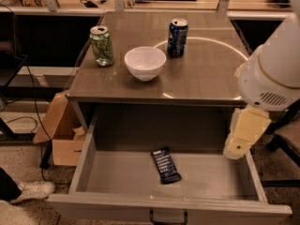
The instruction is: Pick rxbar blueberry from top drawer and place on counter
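The rxbar blueberry (166,165), a flat dark blue wrapper with white text, lies on the floor of the open top drawer (117,177), near its middle. The drawer's dark handle (168,217) shows at the front edge. The counter (206,76) above it carries a white arc. My white arm (272,74) hangs over the counter's right edge, and its cream gripper (244,134) reaches down over the drawer's right side, to the right of the bar and apart from it. My gripper is open.
On the counter stand a green can (101,46), a white bowl (145,63) and an upright blue soda can (177,37). A cardboard box (63,135) and cables lie on the floor to the left of the drawer. A shoe (30,191) is at the lower left.
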You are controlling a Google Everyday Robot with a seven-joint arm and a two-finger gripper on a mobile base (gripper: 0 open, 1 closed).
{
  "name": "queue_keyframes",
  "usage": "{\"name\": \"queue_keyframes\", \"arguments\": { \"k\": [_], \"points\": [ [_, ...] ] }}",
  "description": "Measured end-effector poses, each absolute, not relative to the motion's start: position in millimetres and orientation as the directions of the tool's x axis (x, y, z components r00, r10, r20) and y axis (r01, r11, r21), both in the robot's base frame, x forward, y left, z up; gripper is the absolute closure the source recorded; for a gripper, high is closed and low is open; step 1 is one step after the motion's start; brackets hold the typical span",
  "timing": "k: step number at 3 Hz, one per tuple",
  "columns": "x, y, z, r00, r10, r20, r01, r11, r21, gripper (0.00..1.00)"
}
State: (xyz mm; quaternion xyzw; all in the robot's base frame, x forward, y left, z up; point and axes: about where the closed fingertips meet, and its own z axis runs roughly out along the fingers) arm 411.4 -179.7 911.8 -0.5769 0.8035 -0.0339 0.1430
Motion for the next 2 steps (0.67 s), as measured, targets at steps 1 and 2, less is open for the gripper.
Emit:
{"name": "queue_keyframes", "arguments": {
  "k": [1, 2],
  "points": [
    [419.5, -150.4, 875.7, -0.359, -0.919, -0.162, -0.909, 0.384, -0.164, 0.00],
    [420.5, -139.0, 857.9, -0.391, -0.909, -0.143, -0.905, 0.408, -0.124, 0.00]
  ]
}}
